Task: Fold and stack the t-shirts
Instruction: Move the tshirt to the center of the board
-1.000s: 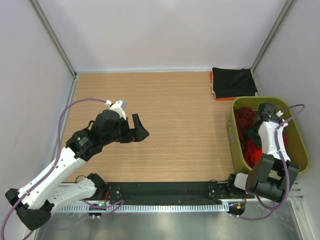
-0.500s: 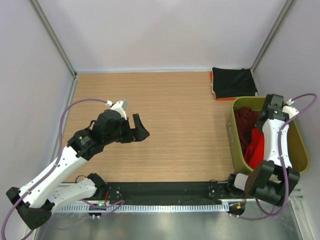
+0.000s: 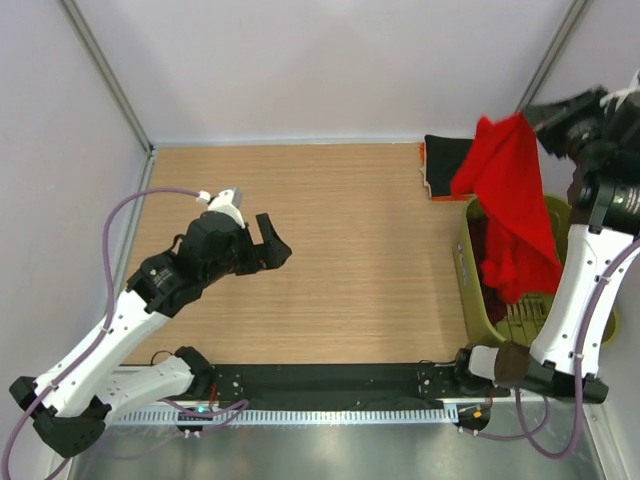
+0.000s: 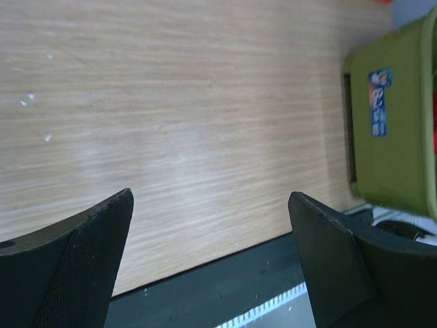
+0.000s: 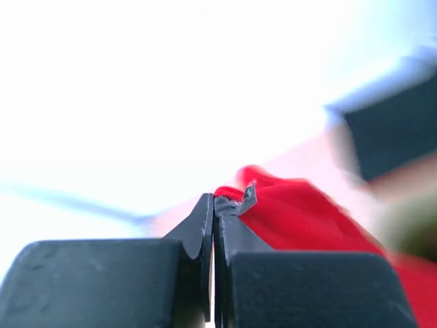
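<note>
Red t-shirt (image 3: 515, 200) hangs from the right gripper (image 5: 213, 203), fingers clamped on its edge high over the olive basket (image 3: 472, 300) — the wrist and top views both show that pinch. Left gripper (image 3: 274, 240) hovers wide open above the wood (image 3: 350, 260); its camera alone catches a blue sticker (image 4: 379, 102) on the basket's side — lettering unreadable.
</note>
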Action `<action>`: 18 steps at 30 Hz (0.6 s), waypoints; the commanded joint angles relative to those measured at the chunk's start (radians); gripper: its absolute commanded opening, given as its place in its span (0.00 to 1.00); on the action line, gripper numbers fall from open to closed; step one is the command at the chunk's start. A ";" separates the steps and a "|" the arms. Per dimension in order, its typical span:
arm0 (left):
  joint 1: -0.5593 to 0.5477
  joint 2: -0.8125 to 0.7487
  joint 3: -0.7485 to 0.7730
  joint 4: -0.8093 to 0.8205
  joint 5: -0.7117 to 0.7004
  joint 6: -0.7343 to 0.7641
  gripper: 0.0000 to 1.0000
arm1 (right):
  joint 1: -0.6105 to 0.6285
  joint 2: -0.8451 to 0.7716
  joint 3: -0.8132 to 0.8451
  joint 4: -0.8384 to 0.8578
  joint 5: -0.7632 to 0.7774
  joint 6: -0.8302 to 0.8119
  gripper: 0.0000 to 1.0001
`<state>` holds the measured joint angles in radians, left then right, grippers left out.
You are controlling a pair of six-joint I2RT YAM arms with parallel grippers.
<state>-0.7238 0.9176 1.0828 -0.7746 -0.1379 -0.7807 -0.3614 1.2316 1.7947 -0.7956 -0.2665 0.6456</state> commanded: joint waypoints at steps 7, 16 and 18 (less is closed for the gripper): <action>0.167 -0.079 0.089 0.038 -0.017 -0.091 0.98 | 0.177 0.299 0.650 0.549 -0.381 0.643 0.01; 0.178 -0.108 0.128 -0.078 -0.093 -0.065 0.98 | 0.514 0.085 -0.141 0.515 -0.294 0.351 0.01; 0.179 -0.126 0.091 -0.112 -0.115 -0.066 0.98 | 0.636 0.008 -0.339 0.461 -0.207 0.275 0.01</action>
<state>-0.5537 0.8135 1.1873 -0.8272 -0.1955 -0.8421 0.1566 1.3022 1.6863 -0.2367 -0.5430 1.0588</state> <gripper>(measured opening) 0.981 0.030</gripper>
